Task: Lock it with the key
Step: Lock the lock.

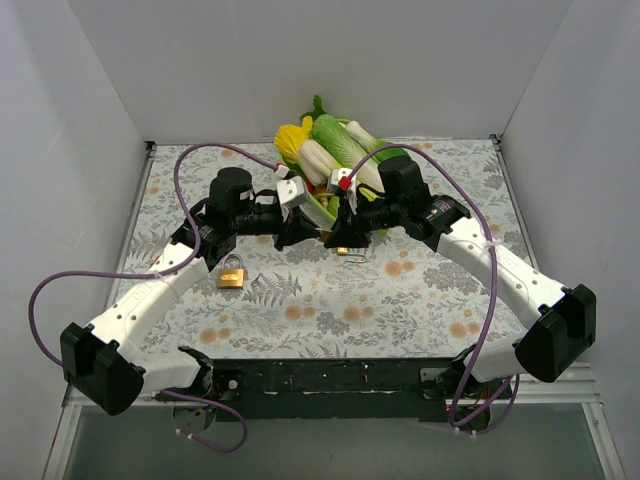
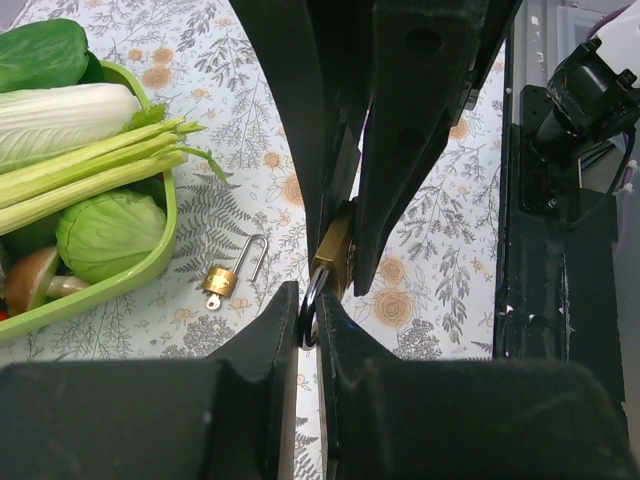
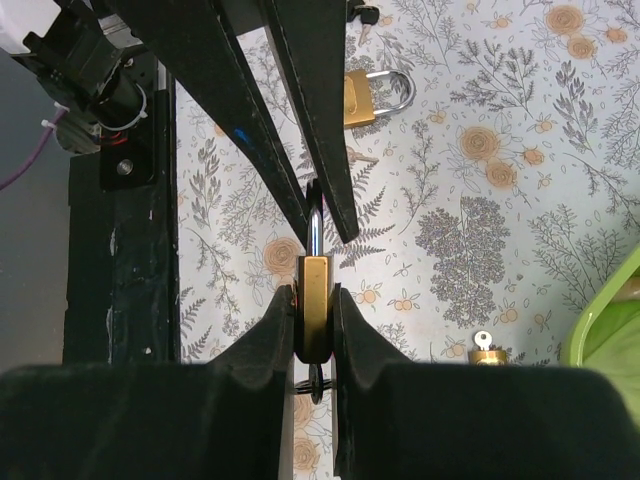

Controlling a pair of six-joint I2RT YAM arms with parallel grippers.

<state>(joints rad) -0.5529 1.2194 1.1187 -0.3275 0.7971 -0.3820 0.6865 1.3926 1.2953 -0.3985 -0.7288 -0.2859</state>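
A brass padlock (image 3: 316, 285) hangs in the air between both grippers, above the flowered cloth. My right gripper (image 3: 315, 298) is shut on its body. A black-headed key (image 3: 316, 380) sticks out of the padlock's underside, between my right fingers. My left gripper (image 2: 308, 312) is shut on the steel shackle (image 2: 311, 305), with the brass body (image 2: 331, 258) just beyond its tips. In the top view the left gripper (image 1: 310, 236) and the right gripper (image 1: 336, 234) meet tip to tip at the table's middle, and the held padlock is hidden there.
A green tray (image 1: 318, 207) of vegetables stands just behind the grippers; its rim also shows in the left wrist view (image 2: 168, 240). A larger shut padlock (image 1: 231, 274) lies front left. A small padlock with open shackle and a key in it (image 2: 222, 281) lies below the grippers.
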